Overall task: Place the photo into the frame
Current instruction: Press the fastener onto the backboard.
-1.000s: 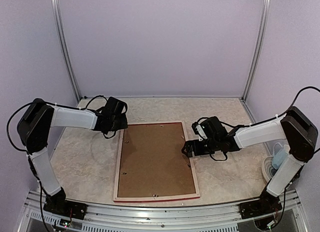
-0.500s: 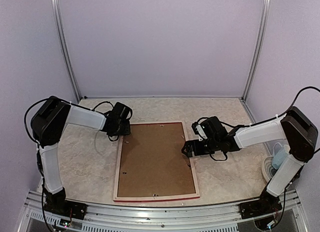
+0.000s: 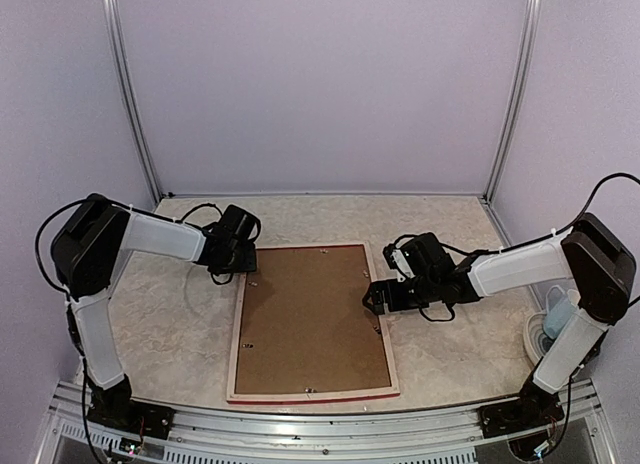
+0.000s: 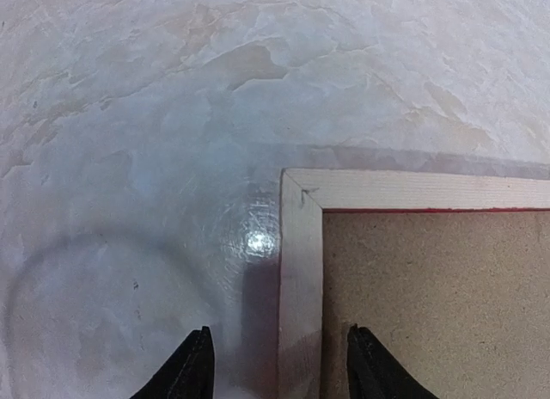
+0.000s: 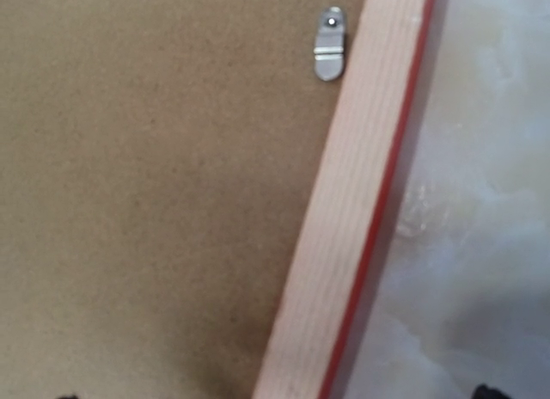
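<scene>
My left arm reaches from its base forward, the elbow bent high, and my left gripper (image 4: 279,366) hangs low over the far left corner of the frame (image 3: 235,356). Only the two black fingertips (image 4: 193,369) enter the wrist view. They stand apart, one over the table (image 3: 170,314) and one over the brown board (image 3: 310,319), with the pale wood rail between them and untouched.

The one frame lies flat in the middle of the table, back side up, with a thin red edge showing. One board fills its opening, so I cannot tell if the photo lies under it. The small clips along the rails are too small to count from above.

My right arm stretches inward and low. My right gripper (image 5: 275,394) is spread wide over the right rail, its tips nearly cut off at the bottom corners. One metal clip (image 5: 329,43) shows clearly there.

A pale and blue thing (image 3: 548,329) is half hidden behind that arm.
</scene>
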Robot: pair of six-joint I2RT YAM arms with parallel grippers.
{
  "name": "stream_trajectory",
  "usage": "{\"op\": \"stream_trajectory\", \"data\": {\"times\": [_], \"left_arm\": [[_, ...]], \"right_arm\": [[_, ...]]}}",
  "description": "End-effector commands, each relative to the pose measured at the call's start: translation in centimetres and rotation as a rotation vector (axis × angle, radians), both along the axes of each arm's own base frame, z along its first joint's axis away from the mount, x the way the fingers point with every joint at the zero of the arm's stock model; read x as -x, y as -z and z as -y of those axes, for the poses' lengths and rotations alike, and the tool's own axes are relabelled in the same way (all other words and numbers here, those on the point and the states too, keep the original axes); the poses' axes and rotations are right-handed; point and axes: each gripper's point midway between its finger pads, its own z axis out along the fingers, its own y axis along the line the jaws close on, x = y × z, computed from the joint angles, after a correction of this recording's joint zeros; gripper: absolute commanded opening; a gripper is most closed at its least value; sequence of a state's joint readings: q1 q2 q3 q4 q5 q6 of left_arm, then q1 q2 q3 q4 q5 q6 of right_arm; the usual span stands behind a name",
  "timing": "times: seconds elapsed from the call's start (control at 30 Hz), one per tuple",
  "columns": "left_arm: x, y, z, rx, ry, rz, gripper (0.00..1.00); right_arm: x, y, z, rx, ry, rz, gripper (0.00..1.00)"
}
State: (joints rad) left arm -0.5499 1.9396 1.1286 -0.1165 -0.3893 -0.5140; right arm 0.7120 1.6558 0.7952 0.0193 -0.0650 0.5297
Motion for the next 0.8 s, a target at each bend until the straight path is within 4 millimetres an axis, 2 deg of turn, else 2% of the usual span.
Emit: {"op": "stream_trajectory", "data": {"times": [0.0, 0.17, 0.37, 0.77], "left_arm": [[2.4, -1.6, 1.4, -0.006, 0.053, -0.009, 0.55], [4.7, -0.6, 1.9, 0.001, 0.077, -0.044, 0.58], [6.3, 1.4, 1.3, -0.005, 0.071, -0.082, 0.59], [7.7, 1.7, 1.7, 0.062, 0.095, -0.094, 0.55]], "right_arm": [[-0.3, -0.9, 0.1, -0.026, 0.012, 0.021, 0.99], [-0.1, -0.7, 0.2, -0.028, 0.013, 0.016, 0.99], [-0.1, -0.8, 0.2, -0.031, 0.013, 0.020, 0.99], [0.0, -0.5, 0.3, -0.032, 0.016, 0.015, 0.99]]}}
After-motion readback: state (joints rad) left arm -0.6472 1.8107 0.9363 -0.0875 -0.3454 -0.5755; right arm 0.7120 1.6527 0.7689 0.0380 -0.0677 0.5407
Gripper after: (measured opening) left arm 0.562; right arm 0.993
